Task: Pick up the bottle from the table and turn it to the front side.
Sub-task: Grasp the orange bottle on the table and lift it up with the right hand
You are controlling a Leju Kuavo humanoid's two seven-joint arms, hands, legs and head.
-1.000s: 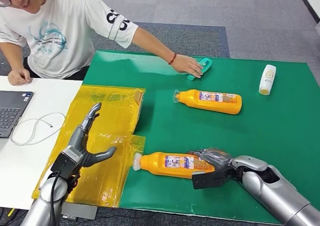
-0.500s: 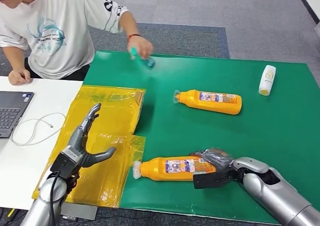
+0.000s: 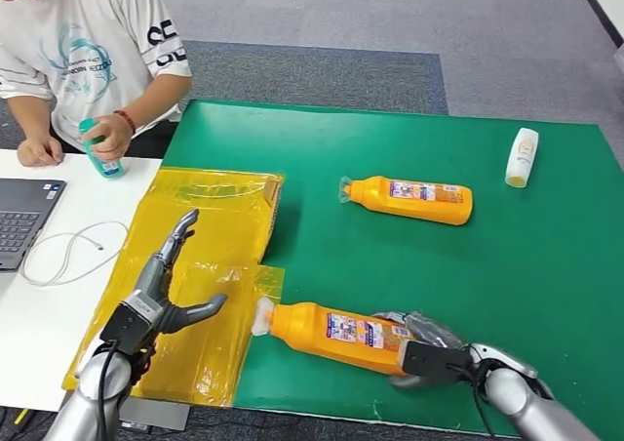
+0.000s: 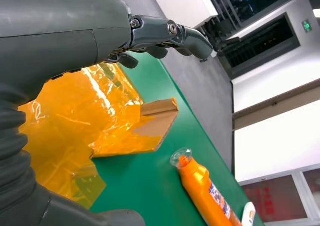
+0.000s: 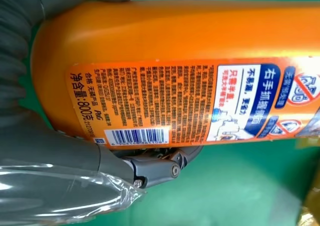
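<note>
An orange bottle (image 3: 334, 330) with a clear-wrapped cap lies tilted near the green mat's front edge, its back label with a barcode facing up (image 5: 177, 106). My right hand (image 3: 430, 351), wrapped in clear plastic, grips the bottle's base end. The fingers (image 5: 158, 167) curl under its side. My left hand (image 3: 166, 290) hovers open over yellow plastic sheeting (image 3: 214, 236), fingers spread (image 4: 166, 33). A second orange bottle (image 3: 409, 198) lies farther back on the mat, also seen beyond the left hand (image 4: 205, 191).
A small white bottle (image 3: 522, 156) lies at the mat's far right. A person (image 3: 81, 41) sits at the back left, holding a teal bottle (image 3: 99, 150) over the white table (image 3: 44, 314). A laptop (image 3: 22, 217) and a white cable (image 3: 70, 251) lie there.
My right hand has pulled the near bottle's base toward the front edge, tilting it. The person took the teal bottle off the mat and carried it to the white table.
</note>
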